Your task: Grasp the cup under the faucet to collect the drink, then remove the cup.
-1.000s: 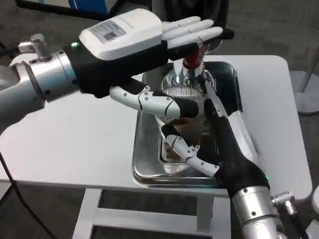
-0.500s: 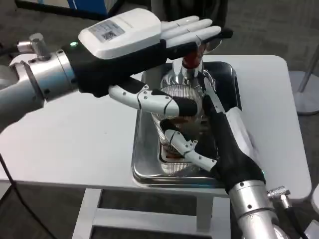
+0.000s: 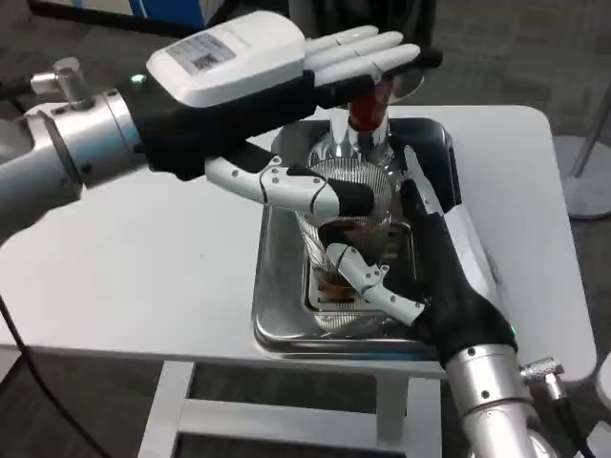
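Left hand (image 3: 277,67) sits flat over the dispenser (image 3: 355,157), fingers straight and together on the tap lever (image 3: 420,63), holding nothing; it should keep steady downward pressure w/o shifting sideways. Cup (image 3: 346,250) stands in the metal drip tray (image 3: 277,305) under the faucet (image 3: 368,114), brown liquid inside. Right hand (image 3: 430,277) is open beside the cup, thumb across the front; it should keep it upright and lift only once flow stops.

Glossy mirror-bright metal tray (image 3: 277,315), clear ribbed cup (image 3: 329,205), matt white table (image 3: 143,258)
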{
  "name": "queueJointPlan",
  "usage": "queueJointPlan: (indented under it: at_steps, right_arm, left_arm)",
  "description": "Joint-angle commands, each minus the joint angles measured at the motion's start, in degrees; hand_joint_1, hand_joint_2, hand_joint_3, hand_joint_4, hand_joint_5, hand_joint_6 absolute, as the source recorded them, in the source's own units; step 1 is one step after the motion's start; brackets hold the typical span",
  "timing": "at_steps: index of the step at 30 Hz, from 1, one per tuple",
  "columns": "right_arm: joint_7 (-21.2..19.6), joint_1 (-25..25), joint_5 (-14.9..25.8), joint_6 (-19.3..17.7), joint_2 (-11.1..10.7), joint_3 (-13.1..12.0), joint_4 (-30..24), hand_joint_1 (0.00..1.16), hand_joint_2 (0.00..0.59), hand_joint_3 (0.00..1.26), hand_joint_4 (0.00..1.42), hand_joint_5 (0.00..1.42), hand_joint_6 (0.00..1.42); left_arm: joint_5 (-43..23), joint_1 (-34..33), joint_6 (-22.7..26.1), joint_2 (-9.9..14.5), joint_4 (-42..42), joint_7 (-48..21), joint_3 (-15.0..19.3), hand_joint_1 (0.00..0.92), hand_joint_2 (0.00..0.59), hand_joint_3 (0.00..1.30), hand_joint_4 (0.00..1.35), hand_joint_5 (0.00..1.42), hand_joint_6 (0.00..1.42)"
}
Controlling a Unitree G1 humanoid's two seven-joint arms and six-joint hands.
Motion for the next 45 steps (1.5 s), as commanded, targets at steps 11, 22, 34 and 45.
queueJointPlan:
  at_steps: [11, 22, 34, 45]
  right_arm:
    - [-1.3, 0.3, 0.5, -1.9, 0.5, -0.3, 0.3, 0.49, 0.297, 0.0, 0.0, 0.0, 0.16]
    - [-1.2, 1.1, 0.5, -1.7, 0.4, -0.3, -1.1, 0.48, 0.294, 0.0, 0.0, 0.0, 0.16]
    - [-0.8, 1.5, 1.2, -2.2, -0.2, -0.9, -1.5, 0.47, 0.301, 0.0, 0.0, 0.0, 0.16]
    - [-0.9, 1.6, 1.3, -2.0, -0.1, -0.8, -1.5, 0.46, 0.302, 0.0, 0.0, 0.0, 0.16]
  left_arm:
    - [6.0, 2.8, -0.4, 0.9, 1.7, -2.6, -2.9, 0.0, 0.157, 0.07, 0.0, 0.0, 0.17]
    - [7.0, 3.2, -0.8, 1.5, 0.1, -2.6, -3.2, 0.0, 0.156, 0.08, 0.0, 0.0, 0.17]
    - [7.5, 3.5, -1.0, 1.8, -0.9, -2.8, -3.3, 0.0, 0.155, 0.08, 0.0, 0.0, 0.17]
    - [7.4, 3.6, -0.9, 1.7, -1.0, -3.0, -3.3, 0.0, 0.155, 0.08, 0.0, 0.0, 0.17]
